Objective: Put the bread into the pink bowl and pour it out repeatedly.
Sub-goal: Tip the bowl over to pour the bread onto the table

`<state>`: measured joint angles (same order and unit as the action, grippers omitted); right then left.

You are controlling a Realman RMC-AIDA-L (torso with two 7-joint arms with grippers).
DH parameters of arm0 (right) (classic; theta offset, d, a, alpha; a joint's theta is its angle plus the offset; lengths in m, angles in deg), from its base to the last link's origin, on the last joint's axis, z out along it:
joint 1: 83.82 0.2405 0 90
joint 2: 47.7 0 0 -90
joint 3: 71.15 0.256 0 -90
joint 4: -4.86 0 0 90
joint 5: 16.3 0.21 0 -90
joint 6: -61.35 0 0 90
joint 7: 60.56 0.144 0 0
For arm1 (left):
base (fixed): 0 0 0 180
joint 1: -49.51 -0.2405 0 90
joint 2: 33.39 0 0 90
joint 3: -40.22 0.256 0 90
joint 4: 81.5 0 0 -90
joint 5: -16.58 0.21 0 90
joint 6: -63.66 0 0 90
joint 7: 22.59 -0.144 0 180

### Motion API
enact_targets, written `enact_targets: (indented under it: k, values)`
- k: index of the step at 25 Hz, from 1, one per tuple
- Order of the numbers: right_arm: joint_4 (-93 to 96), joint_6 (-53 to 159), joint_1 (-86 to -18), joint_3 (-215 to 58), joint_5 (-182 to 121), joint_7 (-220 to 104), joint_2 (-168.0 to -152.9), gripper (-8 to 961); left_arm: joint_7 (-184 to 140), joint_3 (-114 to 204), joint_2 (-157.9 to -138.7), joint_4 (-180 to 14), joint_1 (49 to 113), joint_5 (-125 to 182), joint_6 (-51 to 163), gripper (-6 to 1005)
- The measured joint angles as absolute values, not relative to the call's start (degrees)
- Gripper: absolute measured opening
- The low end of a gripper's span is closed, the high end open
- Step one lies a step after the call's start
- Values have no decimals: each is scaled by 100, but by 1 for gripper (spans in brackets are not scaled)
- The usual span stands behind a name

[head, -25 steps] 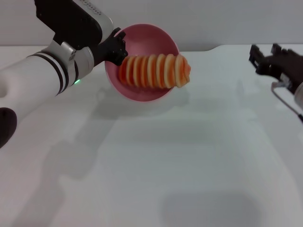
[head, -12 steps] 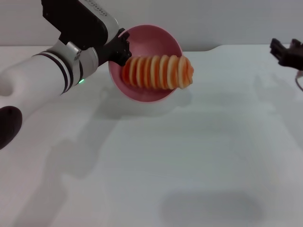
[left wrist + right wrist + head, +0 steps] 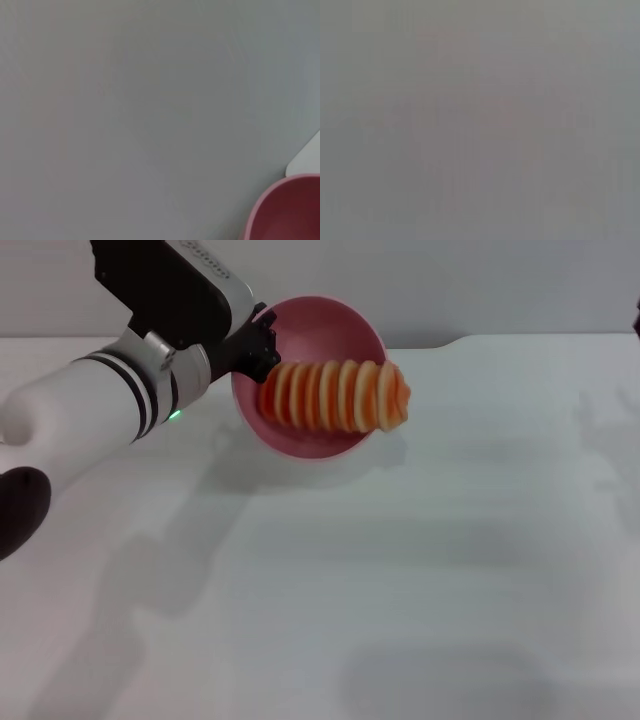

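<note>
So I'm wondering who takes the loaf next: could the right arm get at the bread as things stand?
Probably not without travelling: the right arm is out of view. The bread lies in the tilted pink bowl gripped by the left gripper, with bare table on its right.

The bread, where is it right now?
In the head view, the bread lies across the tilted pink bowl, held by the left gripper, at the table's far side.

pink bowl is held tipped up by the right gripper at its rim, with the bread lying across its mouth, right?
Not quite: the left gripper holds the pink bowl at its rim, not the right. The head view shows the left arm reaching to the bowl, while the right gripper is out of view. The rest stands: the bowl is tipped up and the bread lies across its mouth.
</note>
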<state>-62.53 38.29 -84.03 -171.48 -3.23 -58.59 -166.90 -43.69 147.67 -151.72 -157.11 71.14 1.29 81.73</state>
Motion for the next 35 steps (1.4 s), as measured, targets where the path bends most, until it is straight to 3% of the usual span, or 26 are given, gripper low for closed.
enact_targets:
  k: [6, 22, 35]
  values:
    - [-5793, 3001, -8476, -17370, -295, -6463, -16720, 507, -4362, 14813, -15182, -15671, 7109, 129, 8114, 47]
    - [-5672, 3215, -8377, -17465, -292, -6453, -16691, 507, -4648, 15641, -15165, -15031, 6262, 1437, 4948, 47]
    - [-5691, 3419, -8307, -17459, -300, -6453, -16686, 508, -6011, 15639, -15182, -14878, 6379, 1459, 4931, 47]
